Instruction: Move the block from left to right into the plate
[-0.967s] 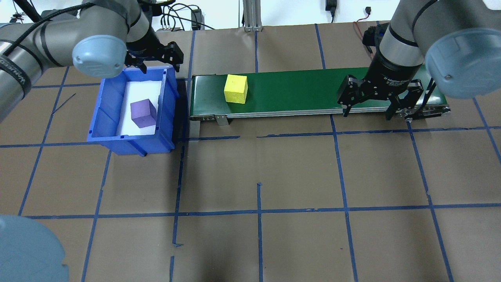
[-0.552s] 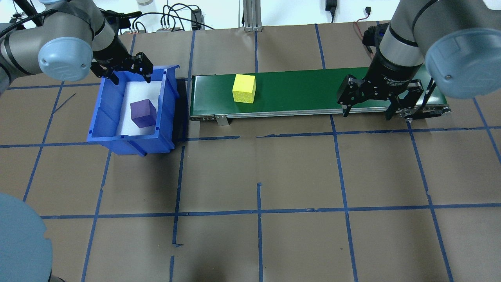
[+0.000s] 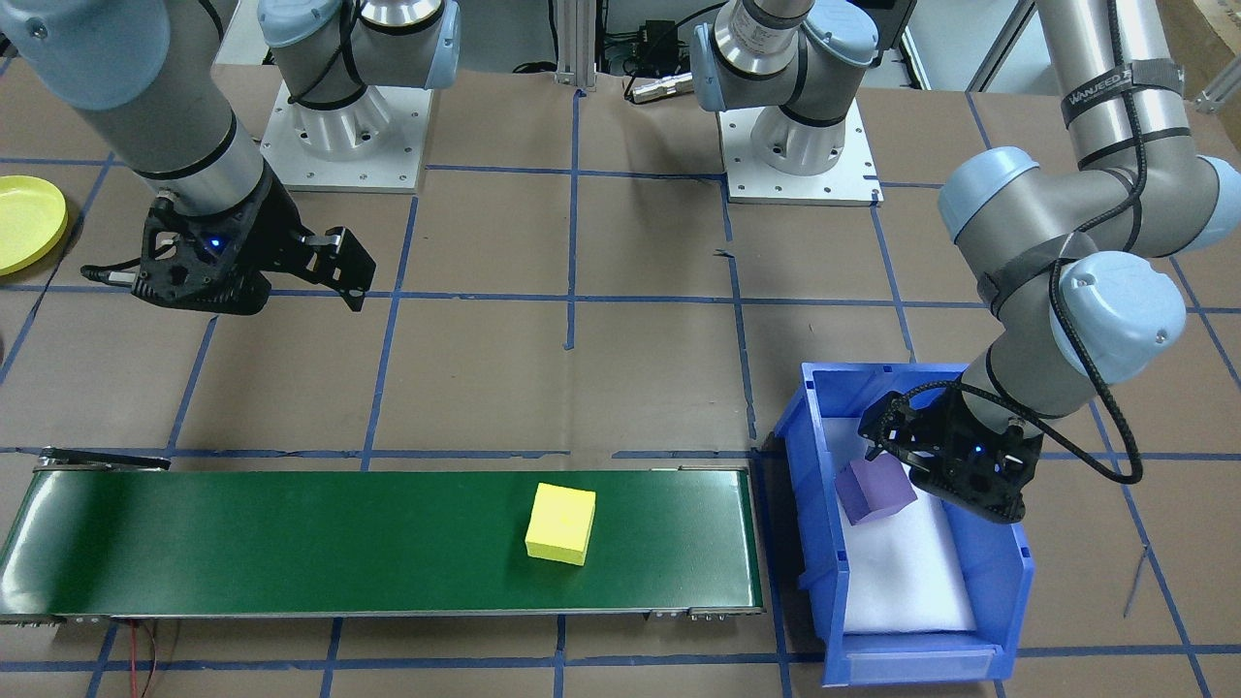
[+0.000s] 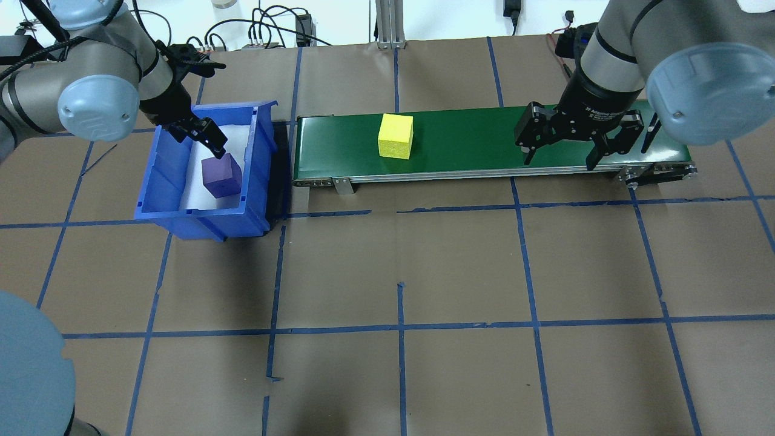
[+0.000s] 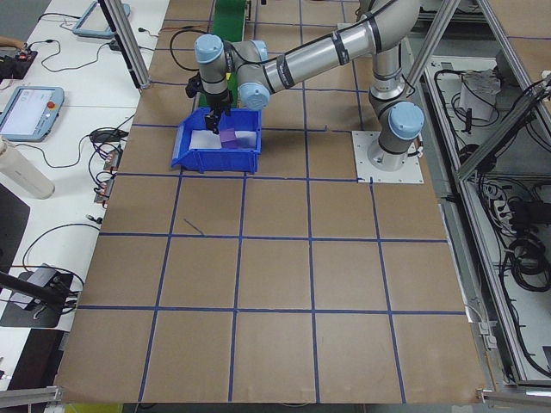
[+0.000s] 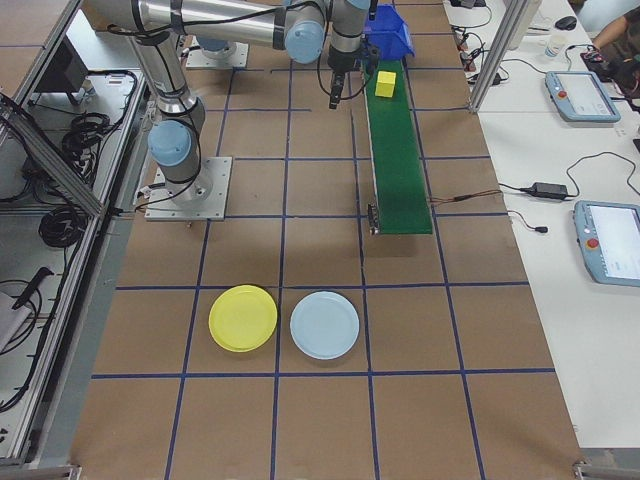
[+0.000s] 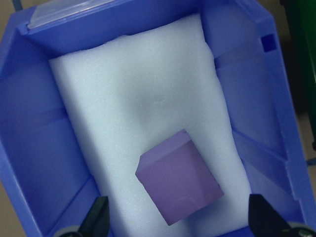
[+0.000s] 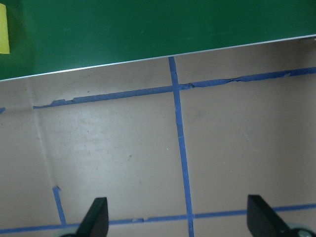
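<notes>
Items listed L to R as seen in overhead view.

1. Blue bin [image 4: 158,175], far L, white foam liner. Holds purple block [image 4: 221,175]; sits on foam toward belt-side wall, turned at an angle to bin walls. A cube, so no real long axis; faces point roughly along bin length per L wrist cam.
2. Left gripper [image 4: 200,134], fingers spread, nothing held, inside bin mouth just above purple block. Wrist cam shows both fingertips [image 7: 97,219] flanking block w/ room each side. I judge this a pre-grasp. To do well: I'd rotate wrist so pads meet two flat faces, not corners, centre over block, drop straight down clear of bin wall, then close.
3. Green conveyor belt [image 4: 472,145], just beside bin, runs L–R.
4. Yellow block [image 4: 395,136], on belt, L of middle, faces near square to belt edges. Cube, no long axis.
5. Right gripper [image 4: 564,140], jaws wide apart, empty, hanging over bare table in front of belt. Well apart from yellow block; I judge it's waiting for pickup.
6. Plate [image 6: 243,318], yellow, not in overhead view; R side cam shows it on table well beyond belt end, beside light-blue plate [image 6: 324,325]. Both bare.
</notes>
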`<control>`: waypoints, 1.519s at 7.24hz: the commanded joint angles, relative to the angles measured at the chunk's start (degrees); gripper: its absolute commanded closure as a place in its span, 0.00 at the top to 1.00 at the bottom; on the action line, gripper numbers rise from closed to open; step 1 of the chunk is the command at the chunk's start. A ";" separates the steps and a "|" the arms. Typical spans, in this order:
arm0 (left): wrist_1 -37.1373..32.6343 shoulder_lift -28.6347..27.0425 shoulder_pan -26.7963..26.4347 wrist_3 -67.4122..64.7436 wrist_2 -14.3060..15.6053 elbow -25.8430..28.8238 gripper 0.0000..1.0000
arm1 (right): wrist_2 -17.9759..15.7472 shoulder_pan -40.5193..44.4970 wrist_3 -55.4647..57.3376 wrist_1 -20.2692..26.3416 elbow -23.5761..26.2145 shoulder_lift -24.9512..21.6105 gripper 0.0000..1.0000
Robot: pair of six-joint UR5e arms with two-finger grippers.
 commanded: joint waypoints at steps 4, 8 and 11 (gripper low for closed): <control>7.45 -0.27 0.39 28.14 0.15 -6.21 1.00 | 7.39 0.02 0.27 -12.34 -0.62 10.68 1.00; 8.58 -3.77 0.30 32.32 0.33 -7.01 1.00 | 12.15 0.02 6.41 -17.18 -5.61 18.07 1.00; 11.49 -6.33 0.39 32.67 0.07 -7.09 0.98 | 13.64 0.11 7.03 -18.58 -6.16 20.36 1.00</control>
